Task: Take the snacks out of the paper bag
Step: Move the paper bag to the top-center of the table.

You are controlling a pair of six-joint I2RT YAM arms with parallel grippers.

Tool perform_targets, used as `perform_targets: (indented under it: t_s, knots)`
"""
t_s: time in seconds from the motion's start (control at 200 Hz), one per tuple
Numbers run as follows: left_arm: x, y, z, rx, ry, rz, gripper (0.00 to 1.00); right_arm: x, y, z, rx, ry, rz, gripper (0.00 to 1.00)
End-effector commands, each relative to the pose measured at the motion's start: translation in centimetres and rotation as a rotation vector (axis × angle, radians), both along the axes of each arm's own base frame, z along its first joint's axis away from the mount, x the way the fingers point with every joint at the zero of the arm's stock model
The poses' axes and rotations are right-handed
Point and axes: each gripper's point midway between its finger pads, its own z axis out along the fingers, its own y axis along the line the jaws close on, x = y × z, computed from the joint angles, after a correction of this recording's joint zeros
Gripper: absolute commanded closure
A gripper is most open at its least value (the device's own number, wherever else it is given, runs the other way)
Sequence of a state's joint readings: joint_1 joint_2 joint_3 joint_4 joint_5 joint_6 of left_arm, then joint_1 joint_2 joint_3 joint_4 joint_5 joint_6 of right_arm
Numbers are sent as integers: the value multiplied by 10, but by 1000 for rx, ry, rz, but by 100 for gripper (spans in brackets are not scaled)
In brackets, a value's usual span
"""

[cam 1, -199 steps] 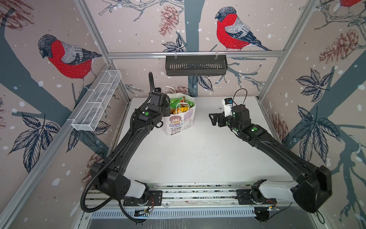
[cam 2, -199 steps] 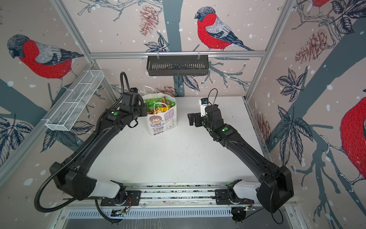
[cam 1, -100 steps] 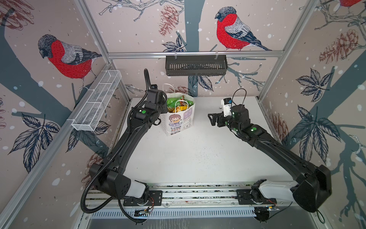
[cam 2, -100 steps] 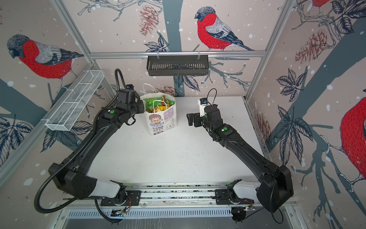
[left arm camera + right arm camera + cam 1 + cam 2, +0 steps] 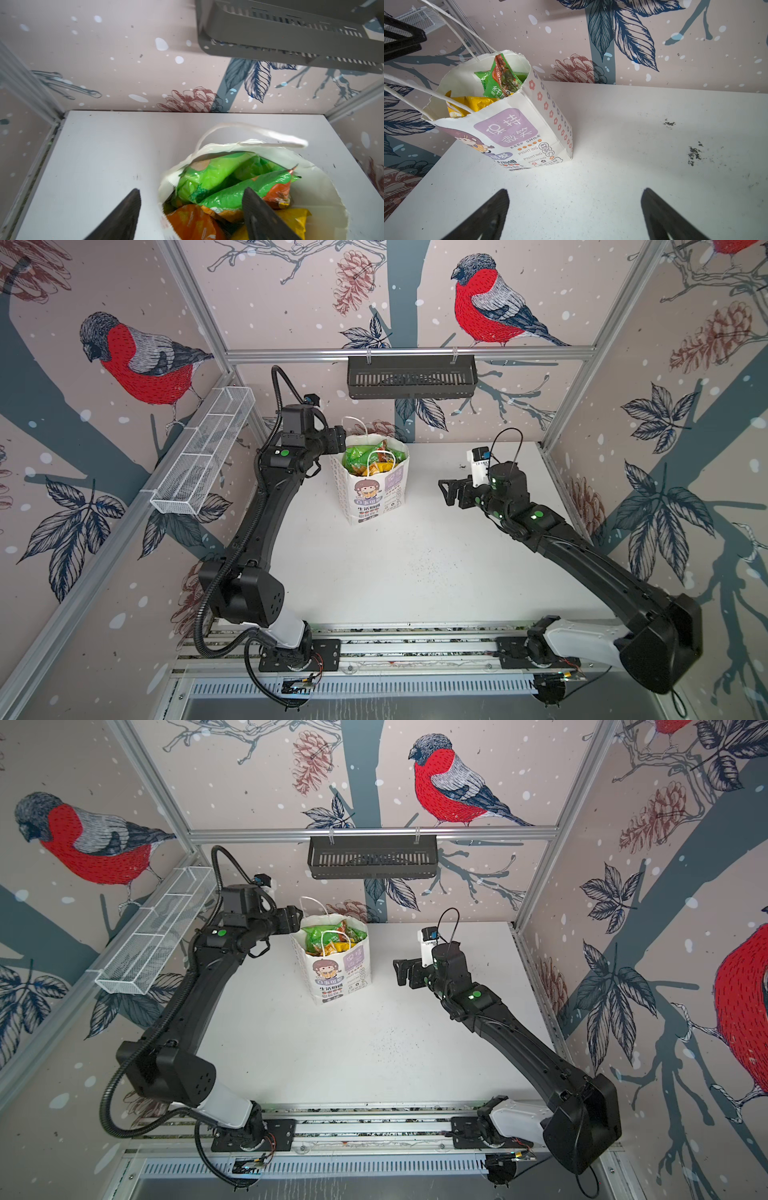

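1. White table [image 5: 415,564] fills the floor of a cell whose walls have wallpaper with red-breasted birds, pine cones and leaves. A black slotted basket [image 5: 411,377] hangs on the rear rail, and a white wire basket [image 5: 203,456] is fixed to the side wall by the left arm.
2. The paper bag [image 5: 374,497] stands upright on the table toward the back, a little on the left arm's side of the middle, with its mouth open. Its front shows a cartoon girl and a lilac panel with Chinese characters.
3. The snacks [image 5: 365,456] are all inside the bag: green packets on top, orange and yellow ones beside and under them. In the right wrist view one green packet [image 5: 502,76] pokes its corner above the rim. How many lie deeper I cannot tell, because the upper ones cover them.
4. Of the cord handles [image 5: 353,425], one stands up at the back and one stands up at the front.
5. The left gripper [image 5: 190,191] is at the rim of the bag with its jaws wide apart, holding nothing. One finger [image 5: 124,214] is outside the bag over the table, and the other is above the packets.
6. The right gripper [image 5: 446,491] hangs above the table on the other side, well apart from the bag and pointing toward it. Its jaws are spread fully and are empty.
7. Some dark specks [image 5: 694,153] lie on the table.
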State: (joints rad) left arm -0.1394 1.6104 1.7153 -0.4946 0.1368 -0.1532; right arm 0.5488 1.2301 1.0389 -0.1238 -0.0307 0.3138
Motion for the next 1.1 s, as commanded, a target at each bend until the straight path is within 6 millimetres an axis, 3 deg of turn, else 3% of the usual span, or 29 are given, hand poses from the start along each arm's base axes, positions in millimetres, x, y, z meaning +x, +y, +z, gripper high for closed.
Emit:
perform_targets:
  t_s: [0.0,0.215,0.51,0.7,0.79,0.886,1.001,1.096]
  knots:
    - [15,-18,10,5,-38,-114,23,1,-1,3,-9,-23,1,0]
    - [41,-13,-22,73,59,-96,24,1,-10,2,-27,-32,-28,0]
    - [54,-18,-66,121,156,-145,26,5,-15,2,-27,-37,-43,0]
    - [68,-17,-89,133,197,-133,34,8,-15,3,-20,-40,-47,0]
    - [72,-20,-93,129,202,-148,45,8,-16,4,-18,-43,-49,0]
    - [73,-24,-96,121,208,-168,64,8,-18,2,-21,-43,-57,0]
    - [69,-31,-99,105,222,-196,100,9,-22,0,-22,-41,-71,0]
    - [67,-34,-102,121,234,-189,100,9,-24,1,-19,-41,-78,0]
